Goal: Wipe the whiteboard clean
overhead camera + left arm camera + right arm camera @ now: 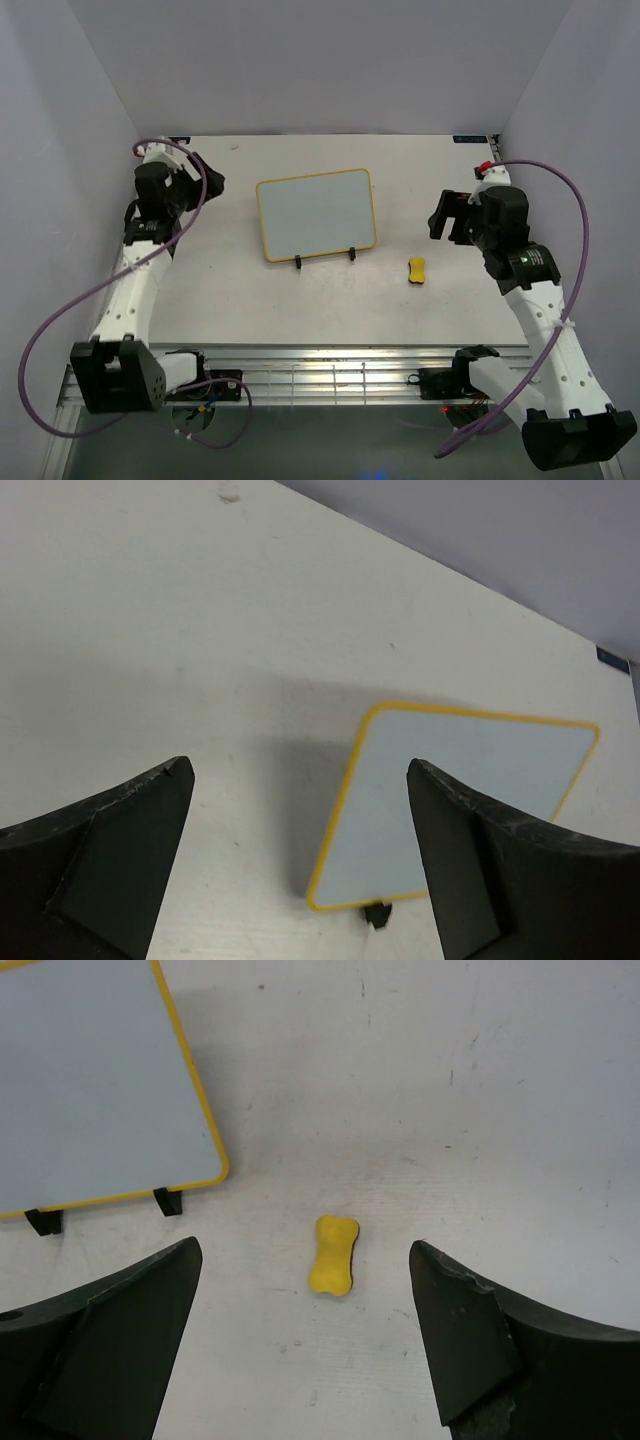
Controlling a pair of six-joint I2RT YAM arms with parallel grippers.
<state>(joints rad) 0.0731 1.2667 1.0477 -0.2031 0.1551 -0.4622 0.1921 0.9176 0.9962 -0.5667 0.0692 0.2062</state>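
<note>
On counter [330, 320], nearest: eraser [333, 1254], loose, gripped by nothing, just right of whiteboard [315, 212]. Whiteboard mid-counter, propped on black stand [168, 1201], face blank in all three views, no writing found. Hovering above eraser, apart from it: right tool [303, 1250], spread wide, empty. Farther back on the left, well off the whiteboard: left tool [298, 767], wide open too, empty. Judged step: wipe looks done, or nothing there to wipe; can't tell which. Next move, if any: pull arms clear; for another pass, drop right tool onto eraser and pinch across its narrow waist. Top view alone gives both arms and whole layout. Right wrist alone gives eraser's bone shape and both stand feet up close. Left wrist gives whiteboard from its left side, one stand foot, no eraser.
</note>
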